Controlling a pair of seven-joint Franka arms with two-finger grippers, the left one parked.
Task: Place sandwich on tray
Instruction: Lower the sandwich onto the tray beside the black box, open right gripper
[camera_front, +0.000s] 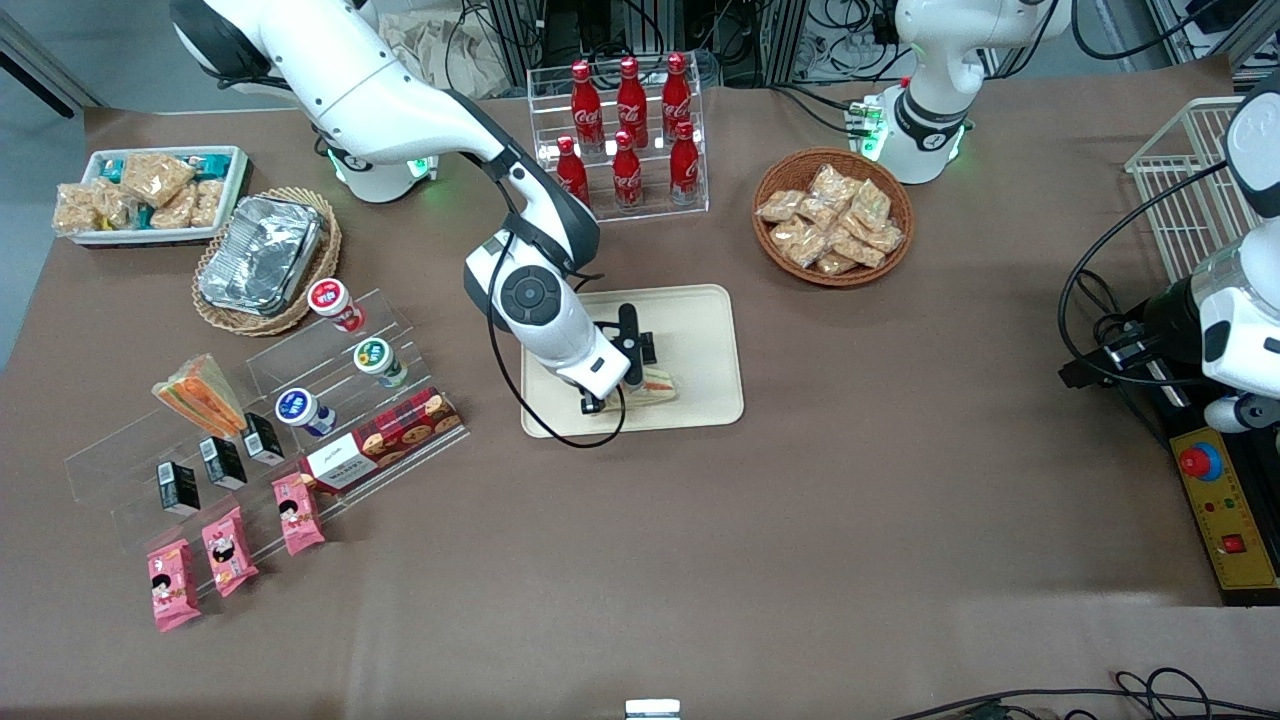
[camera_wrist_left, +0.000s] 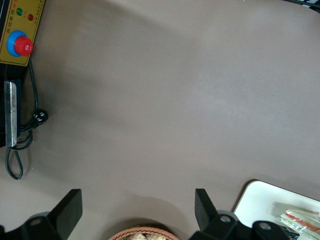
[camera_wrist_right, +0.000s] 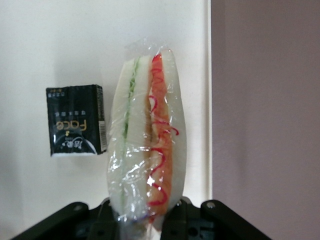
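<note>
Your right arm's gripper (camera_front: 628, 383) sits low over the tray (camera_front: 700, 330), near the tray edge that faces the front camera, and its jaws are pinching the sandwich (camera_front: 660, 383) between them. From the wrist camera you can see the sandwich (camera_wrist_right: 147, 145) standing on its narrow edge inside the clear wrap, white bread on both faces, a thin green layer on one side and red-orange filling with a red squiggle on the other, its lower end tucked between the black fingers (camera_wrist_right: 185, 220). The tray's cream surface (camera_wrist_right: 50, 50) lies under it, and a small black box (camera_wrist_right: 76, 120) rests flat on the tray just beside the sandwich without touching it. In the front view, taking the tray's centre as the clock, the sandwich lies at about five o'clock, close to the rim; whether it already rests on the tray you cannot tell. The rack of red cola bottles (camera_front: 628, 130) stands at about twelve, the wicker basket of snack packs (camera_front: 832, 215) at about two, and the smaller orange-striped wedge sandwich (camera_front: 200, 395) well off at nine, toward the working arm's end of the table.
</note>
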